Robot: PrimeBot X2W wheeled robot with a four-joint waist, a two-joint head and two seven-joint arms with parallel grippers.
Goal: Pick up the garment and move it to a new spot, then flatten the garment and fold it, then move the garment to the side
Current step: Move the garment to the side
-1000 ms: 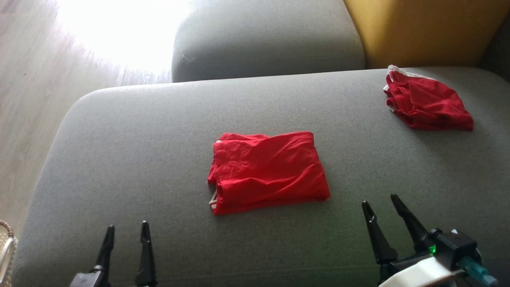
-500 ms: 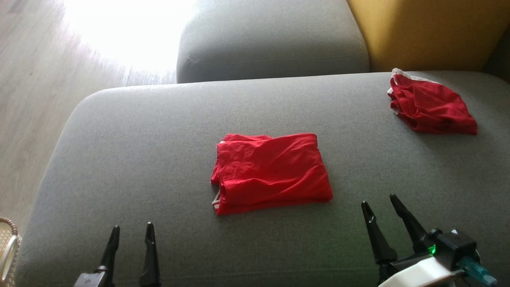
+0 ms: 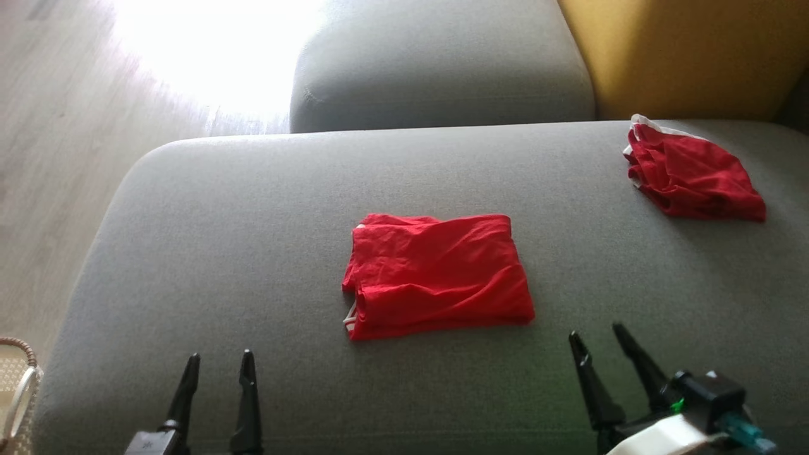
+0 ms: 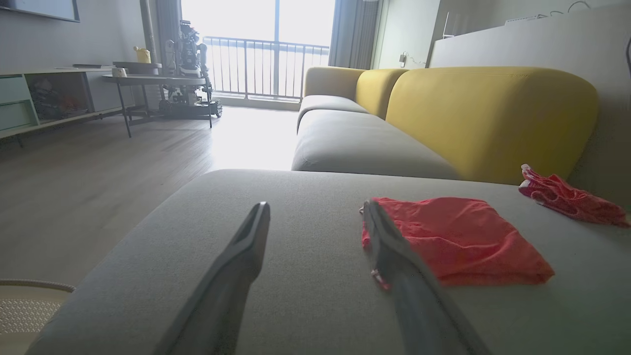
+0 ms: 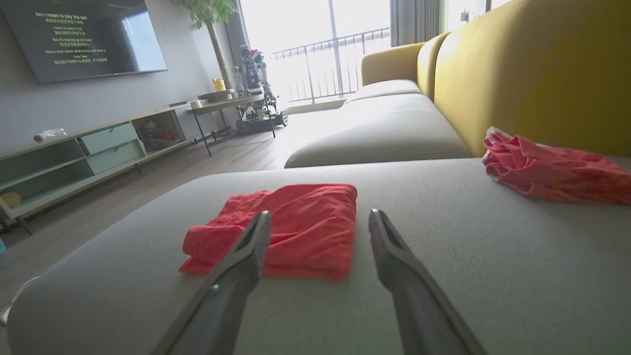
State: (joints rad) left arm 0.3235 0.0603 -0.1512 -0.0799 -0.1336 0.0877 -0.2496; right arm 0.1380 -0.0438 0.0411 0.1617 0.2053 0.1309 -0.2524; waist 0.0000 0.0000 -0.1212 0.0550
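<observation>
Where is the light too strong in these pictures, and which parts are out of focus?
Head view: sun glare whitens the floor; the folded garment is sharp. Left wrist view: window blown out, left hand blurred. Right wrist view: window glaring too, right hand blurred.

Lies open across the grey fabric seat cushion (image 3: 221, 253) on every side of the folded red cloth garment (image 3: 436, 275). Blocked far right by a crumpled red cloth heap (image 3: 692, 180), with a yellow padded backrest (image 3: 682, 57) behind.
</observation>
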